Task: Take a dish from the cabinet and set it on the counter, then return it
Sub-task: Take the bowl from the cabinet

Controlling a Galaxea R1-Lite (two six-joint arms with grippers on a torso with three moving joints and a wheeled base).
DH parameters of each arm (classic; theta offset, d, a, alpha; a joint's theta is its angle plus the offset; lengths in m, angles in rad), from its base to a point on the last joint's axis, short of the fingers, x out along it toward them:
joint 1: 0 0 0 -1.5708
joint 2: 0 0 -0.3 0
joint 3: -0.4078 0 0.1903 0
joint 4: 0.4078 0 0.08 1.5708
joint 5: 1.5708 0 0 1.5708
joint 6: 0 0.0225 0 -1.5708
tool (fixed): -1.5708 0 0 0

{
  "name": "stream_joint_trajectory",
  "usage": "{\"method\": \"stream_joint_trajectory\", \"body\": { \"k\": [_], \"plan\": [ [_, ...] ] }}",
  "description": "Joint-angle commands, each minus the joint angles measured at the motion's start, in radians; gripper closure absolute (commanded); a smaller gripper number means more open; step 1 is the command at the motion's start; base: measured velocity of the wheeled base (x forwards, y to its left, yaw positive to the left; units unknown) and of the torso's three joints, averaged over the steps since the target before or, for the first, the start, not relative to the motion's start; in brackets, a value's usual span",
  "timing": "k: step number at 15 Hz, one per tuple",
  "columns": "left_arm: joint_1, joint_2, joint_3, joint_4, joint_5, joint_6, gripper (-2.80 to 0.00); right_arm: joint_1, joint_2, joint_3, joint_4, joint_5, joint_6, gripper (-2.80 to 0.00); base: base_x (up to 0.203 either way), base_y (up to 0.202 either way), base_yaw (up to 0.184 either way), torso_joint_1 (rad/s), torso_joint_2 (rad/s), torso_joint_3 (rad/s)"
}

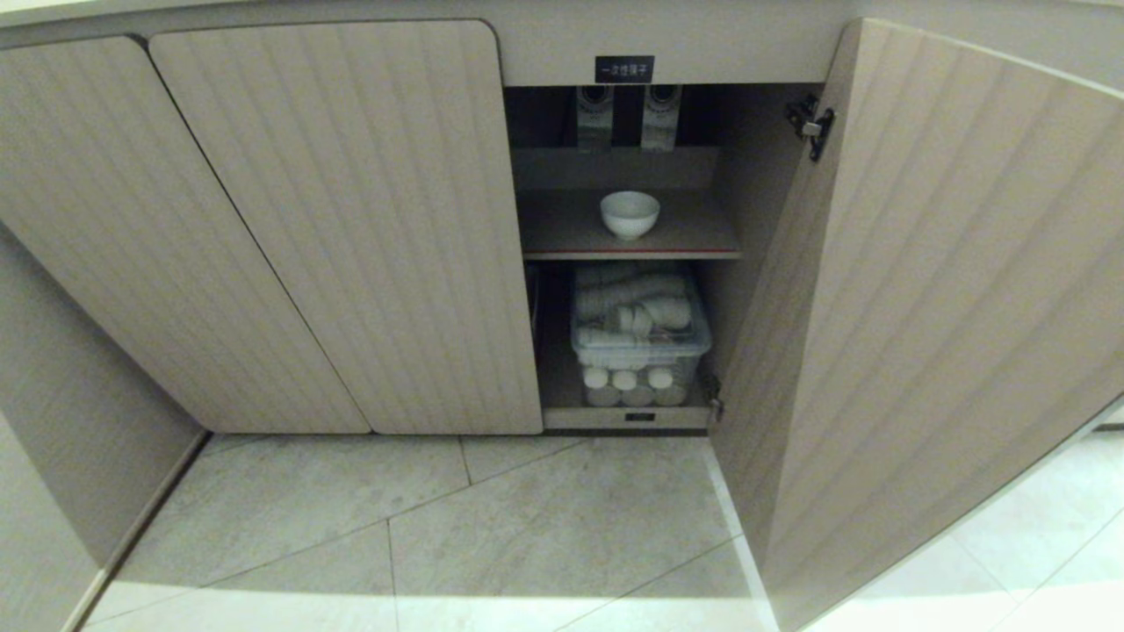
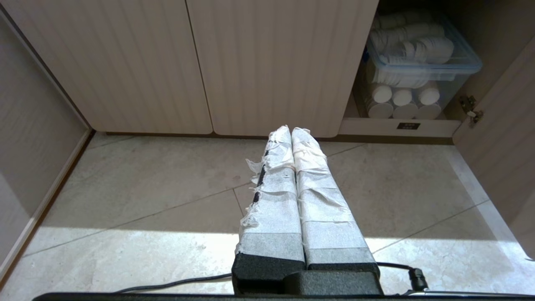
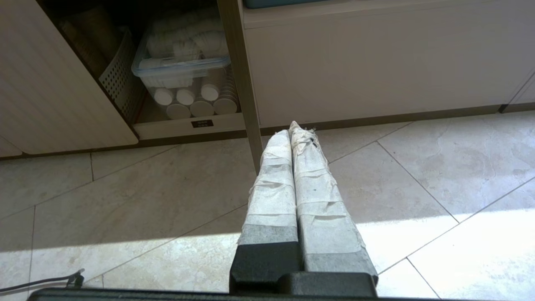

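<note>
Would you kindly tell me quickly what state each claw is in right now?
Left claw: closed, holding nothing, above the floor before the cabinet.
Right claw: closed, holding nothing, also above the floor.

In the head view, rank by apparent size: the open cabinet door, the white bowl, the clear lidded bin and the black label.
1. Open cabinet door, though it swings toward the camera, which enlarges it.
2. Clear lidded bin on the lower shelf.
3. White bowl on the upper shelf.
4. Black label, close to the bowl in width but much thinner.
</note>
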Motion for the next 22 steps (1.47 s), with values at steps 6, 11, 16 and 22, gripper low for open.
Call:
{"method": "stream_joint_trajectory", "body": {
  "k": [6,11,16,22],
  "plan": [
    [0.001,0.000,0.000,0.000,0.000,-0.001,0.00,0.000,0.000,0.000,0.000,0.000,0.001,0.00,0.000,0.000,0.000,0.000,0.00,0.000],
    [0.000,0.000,0.000,0.000,0.000,0.001,0.00,0.000,0.000,0.000,0.000,0.000,0.001,0.00,0.000,0.000,0.000,0.000,0.00,0.000],
    [0.000,0.000,0.000,0.000,0.000,0.001,0.00,0.000,0.000,0.000,0.000,0.000,0.001,0.00,0.000,0.000,0.000,0.000,0.00,0.000],
    [0.000,0.000,0.000,0.000,0.000,-0.001,0.00,0.000,0.000,0.000,0.000,0.000,0.001,0.00,0.000,0.000,0.000,0.000,0.00,0.000]
  ]
}}
